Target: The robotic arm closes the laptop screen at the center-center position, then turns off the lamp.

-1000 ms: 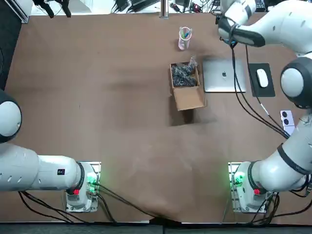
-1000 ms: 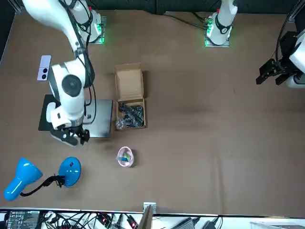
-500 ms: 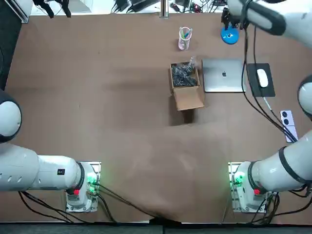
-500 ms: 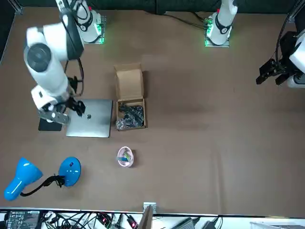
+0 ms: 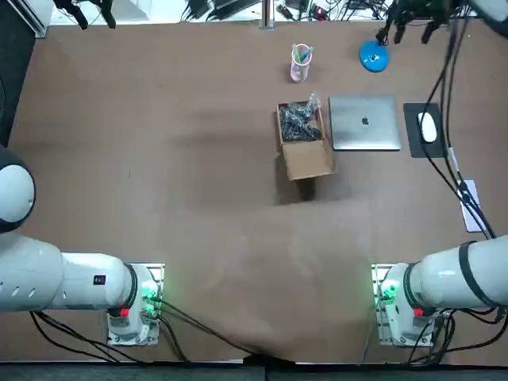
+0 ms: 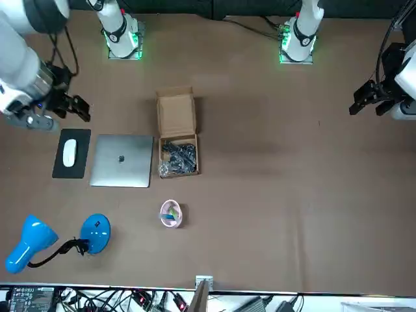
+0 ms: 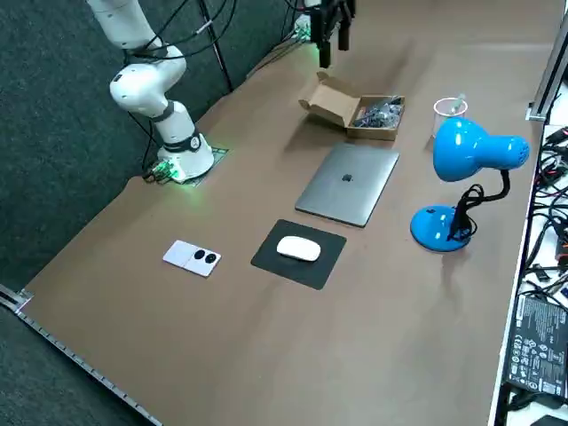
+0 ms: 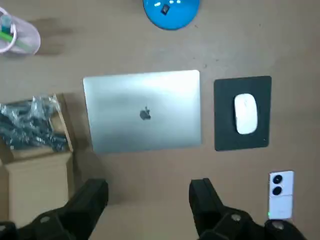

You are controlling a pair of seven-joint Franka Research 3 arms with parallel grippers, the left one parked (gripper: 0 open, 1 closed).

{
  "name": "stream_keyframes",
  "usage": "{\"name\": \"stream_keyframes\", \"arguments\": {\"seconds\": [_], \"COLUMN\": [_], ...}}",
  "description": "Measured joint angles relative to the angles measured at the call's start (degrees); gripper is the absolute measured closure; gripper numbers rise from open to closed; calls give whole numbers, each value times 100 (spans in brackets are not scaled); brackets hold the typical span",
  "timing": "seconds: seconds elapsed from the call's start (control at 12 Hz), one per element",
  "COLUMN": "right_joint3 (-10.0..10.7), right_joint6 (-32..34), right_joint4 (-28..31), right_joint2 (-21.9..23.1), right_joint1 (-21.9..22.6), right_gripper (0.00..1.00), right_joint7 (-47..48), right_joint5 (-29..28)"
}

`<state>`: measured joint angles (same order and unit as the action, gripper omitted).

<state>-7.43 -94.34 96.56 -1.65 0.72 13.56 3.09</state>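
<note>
The laptop [image 5: 364, 122] is seen shut and flat on the far right part of the surface [image 5: 175, 159], lid and logo up. Its long axis runs left to right, and its edges are square to the surface's edges. The lamp [image 7: 470, 146] is stood upright beyond the laptop's far edge and apart from it. Its round blue base [image 5: 374, 57] is set on the surface, and its head is carried on a bent black neck, right of the base.

A cardboard box [image 5: 303, 141] with its flaps open is placed just beside the laptop's left edge. A black mouse pad [image 8: 243, 142] bearing a white mouse [image 8: 245, 114] is laid just beside its right edge. A pink cup [image 5: 300, 63] is stood far-left of the laptop, and a small white device [image 7: 193, 257] is found near-right of the pad. Bare surface is left along the laptop's near edge and between its far edge and the lamp.

The tool [image 8: 148, 186] is held high over the surface, touching nothing. Its fingers [image 8: 92, 197] are spread wide and nothing is gripped. In the wrist view they are seen against the bare strip on the laptop's near side, with laptop and lamp base below and beyond them.
</note>
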Motion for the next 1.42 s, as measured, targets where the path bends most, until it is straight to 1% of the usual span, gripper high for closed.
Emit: {"name": "stream_keyframes", "arguments": {"seconds": [0.17, 0.5, 0.67, 0.83, 1.42], "right_joint3": [43, 459, 567, 596, 596], "right_joint6": [255, 433, 433, 427, 416], "right_joint4": [2, 25, 50, 88, 104], "right_joint2": [247, 581, 616, 609, 602], "right_joint1": [-191, -184, -157, -130, -86], "right_gripper": [0, 0, 0, 0, 0], "right_joint7": [-397, -832, -871, -870, -865], "right_joint5": [-93, -128, -131, -131, -148]}}
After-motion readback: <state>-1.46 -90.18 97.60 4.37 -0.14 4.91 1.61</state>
